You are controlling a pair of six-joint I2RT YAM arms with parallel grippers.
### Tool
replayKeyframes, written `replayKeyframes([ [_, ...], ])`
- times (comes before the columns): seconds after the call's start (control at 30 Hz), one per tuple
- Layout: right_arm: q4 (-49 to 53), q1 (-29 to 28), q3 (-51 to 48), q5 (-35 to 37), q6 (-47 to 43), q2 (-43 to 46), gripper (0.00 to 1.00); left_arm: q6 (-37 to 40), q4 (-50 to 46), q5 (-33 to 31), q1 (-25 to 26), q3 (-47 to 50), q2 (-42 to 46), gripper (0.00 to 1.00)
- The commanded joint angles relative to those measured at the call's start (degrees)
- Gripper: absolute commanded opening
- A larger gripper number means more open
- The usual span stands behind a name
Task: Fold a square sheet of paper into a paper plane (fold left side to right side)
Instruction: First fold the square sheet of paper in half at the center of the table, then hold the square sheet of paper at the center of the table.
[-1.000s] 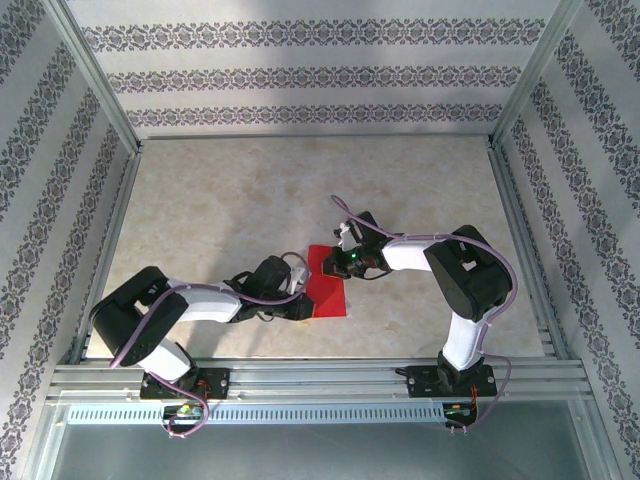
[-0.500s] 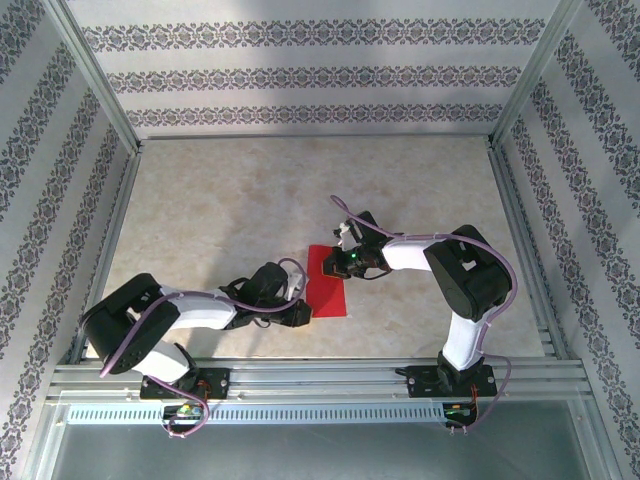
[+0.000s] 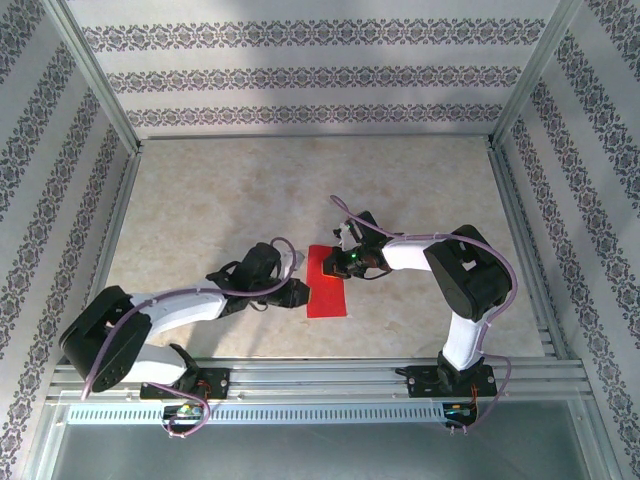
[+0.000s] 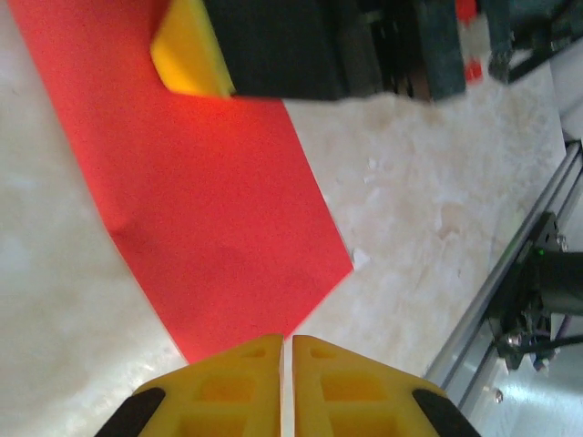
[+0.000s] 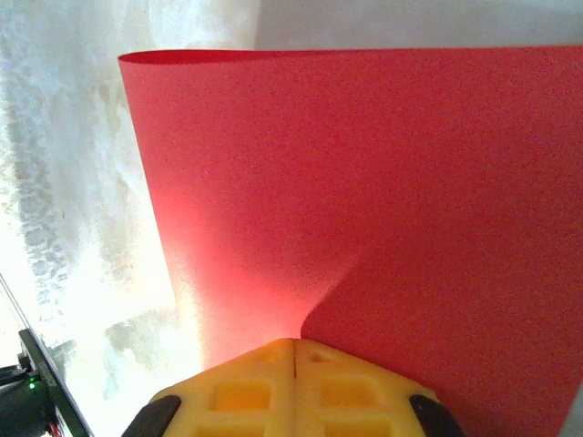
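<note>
The top camera is hanging high above and behind the arms, looking down at the whole table (image 3: 230,200) from far away. The arm bases (image 3: 185,383) are sitting at 6 o'clock and the back wall (image 3: 320,70) at 12 o'clock. The left wrist camera is sitting very low and close, looking past the left gripper (image 4: 287,344) at 6 o'clock, toward the metal rail (image 4: 510,282) at 4 o'clock. The right wrist camera is looking from even closer, with the right gripper (image 5: 293,346) at 6 o'clock. All three views are sharing the square sheet of paper (image 3: 326,282).
</note>
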State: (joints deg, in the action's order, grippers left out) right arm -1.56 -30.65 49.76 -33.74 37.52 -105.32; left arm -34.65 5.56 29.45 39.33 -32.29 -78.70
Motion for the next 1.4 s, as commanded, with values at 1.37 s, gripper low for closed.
replayKeyframes([
  [1.37, 8.34, 0.44, -7.65, 0.51, 2.03, 20.38, 0.00, 0.18, -3.78, -3.83, 1.78, -8.49, -19.48, 0.08],
])
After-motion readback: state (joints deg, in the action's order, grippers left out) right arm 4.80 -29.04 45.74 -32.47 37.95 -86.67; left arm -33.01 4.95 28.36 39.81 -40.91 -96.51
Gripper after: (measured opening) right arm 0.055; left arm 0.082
